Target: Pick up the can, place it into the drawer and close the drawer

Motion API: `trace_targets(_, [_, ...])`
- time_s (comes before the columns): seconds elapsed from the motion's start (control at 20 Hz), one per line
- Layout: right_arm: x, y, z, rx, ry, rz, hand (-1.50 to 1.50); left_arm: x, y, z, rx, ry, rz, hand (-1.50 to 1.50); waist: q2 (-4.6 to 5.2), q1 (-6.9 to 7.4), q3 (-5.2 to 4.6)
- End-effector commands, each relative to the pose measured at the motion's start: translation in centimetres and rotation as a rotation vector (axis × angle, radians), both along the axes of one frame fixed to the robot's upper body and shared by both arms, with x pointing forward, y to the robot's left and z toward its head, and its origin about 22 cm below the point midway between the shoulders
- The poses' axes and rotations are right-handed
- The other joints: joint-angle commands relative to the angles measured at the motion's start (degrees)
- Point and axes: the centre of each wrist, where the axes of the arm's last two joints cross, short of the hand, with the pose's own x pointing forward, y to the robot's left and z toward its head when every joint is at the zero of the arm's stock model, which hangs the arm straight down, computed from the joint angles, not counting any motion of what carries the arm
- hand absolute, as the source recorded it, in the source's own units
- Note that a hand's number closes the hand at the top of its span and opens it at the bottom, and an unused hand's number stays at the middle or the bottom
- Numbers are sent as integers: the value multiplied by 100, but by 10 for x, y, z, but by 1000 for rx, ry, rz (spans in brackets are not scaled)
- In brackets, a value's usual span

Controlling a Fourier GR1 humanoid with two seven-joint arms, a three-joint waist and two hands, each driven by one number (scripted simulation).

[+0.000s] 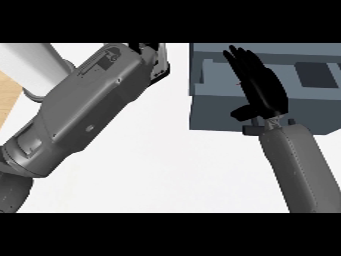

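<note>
No can is showing; the right hand (260,85), fingers straight, is lying over the drawer (217,112) at upper right, probably closing it, while the left hand (149,50) at top centre is mostly hidden, so I cannot tell its state.

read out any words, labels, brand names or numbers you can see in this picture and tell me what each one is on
No text can be read anywhere.
Left forearm: a pale outlined marking near the wrist, too small and blurred to read.
Drawer unit: plain grey, no label.
Right robot hand: plain black, no marking.
The can is not in sight.
</note>
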Motion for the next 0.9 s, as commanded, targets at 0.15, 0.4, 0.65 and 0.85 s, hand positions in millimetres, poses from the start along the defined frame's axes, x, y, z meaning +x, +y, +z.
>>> trace_targets(0.15, [20,9,-41,-89,8,-56,-150,-2,32,15,10,-7,43,-150,-2,-60,3])
trace_targets(0.4, [44,-10,-45,-108,-39,-112,-150,-13,37,15,8,3,-3,-150,37,99,8])
trace_targets(0.65, [55,-1,-47,-95,-88,-139,-150,-18,40,22,-1,-14,10,-150,68,143,10])
trace_targets(0.85, [59,-11,-50,-92,-124,-162,-150,-25,48,11,-4,-3,9,-150,63,145,9])
